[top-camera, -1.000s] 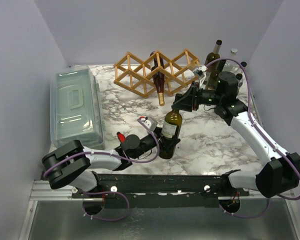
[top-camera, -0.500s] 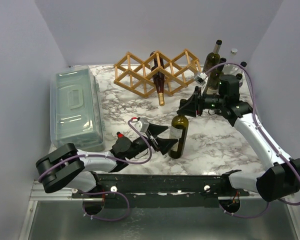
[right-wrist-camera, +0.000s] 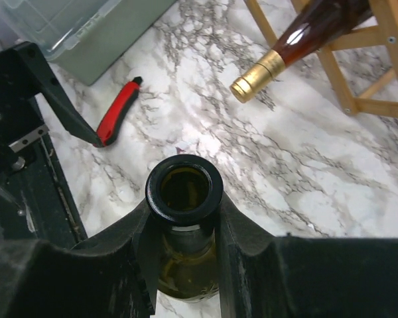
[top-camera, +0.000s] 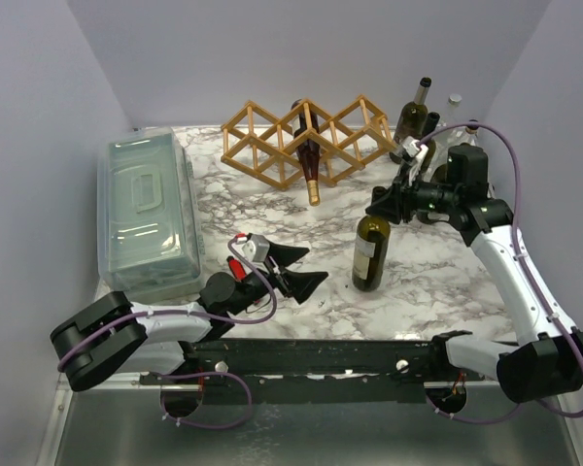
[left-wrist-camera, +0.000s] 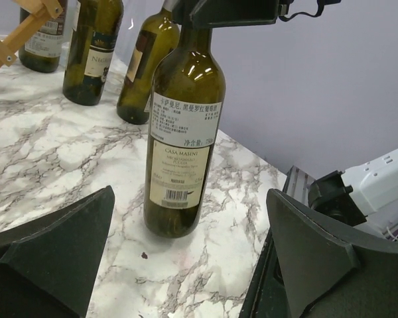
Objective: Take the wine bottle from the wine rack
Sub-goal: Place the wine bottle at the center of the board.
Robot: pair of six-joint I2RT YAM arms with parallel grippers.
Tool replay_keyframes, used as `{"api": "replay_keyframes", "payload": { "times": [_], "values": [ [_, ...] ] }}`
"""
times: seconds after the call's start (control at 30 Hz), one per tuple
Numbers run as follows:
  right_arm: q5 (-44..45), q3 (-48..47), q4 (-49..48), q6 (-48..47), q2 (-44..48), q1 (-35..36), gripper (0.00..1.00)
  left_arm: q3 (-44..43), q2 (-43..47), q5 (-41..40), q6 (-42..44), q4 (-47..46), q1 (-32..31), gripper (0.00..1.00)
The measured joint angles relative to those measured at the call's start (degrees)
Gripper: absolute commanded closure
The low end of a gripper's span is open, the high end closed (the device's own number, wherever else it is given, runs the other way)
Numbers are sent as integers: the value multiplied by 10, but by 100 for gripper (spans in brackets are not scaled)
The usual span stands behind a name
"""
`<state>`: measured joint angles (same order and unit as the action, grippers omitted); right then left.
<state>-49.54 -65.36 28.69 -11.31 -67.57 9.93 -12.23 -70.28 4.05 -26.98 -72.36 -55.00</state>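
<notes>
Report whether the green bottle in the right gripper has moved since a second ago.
Yes. The green bottle, held by the right gripper, has shifted rightward in the top view, away from the gold-capped bottle in the wine rack.

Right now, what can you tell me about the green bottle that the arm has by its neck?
It is a dark olive-green glass wine bottle, uncorked, with its mouth open. A white paper label with small print and a barcode covers the front of its body. It stands upright, its base seemingly resting on the marble table, in front of the wine rack. The right gripper is shut around its neck just under the lip. The open left gripper does not touch it.
</notes>
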Motion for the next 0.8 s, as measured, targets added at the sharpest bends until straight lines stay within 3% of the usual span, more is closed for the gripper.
{"api": "replay_keyframes", "payload": {
  "times": [0.57,0.8],
  "values": [
    [137,-9,42,-36,33,-86,100,36,76,2,0,19,28,1],
    [188,-5,33,-9,49,-177,100,45,90,5,0,21,33,1]
  ]
}}
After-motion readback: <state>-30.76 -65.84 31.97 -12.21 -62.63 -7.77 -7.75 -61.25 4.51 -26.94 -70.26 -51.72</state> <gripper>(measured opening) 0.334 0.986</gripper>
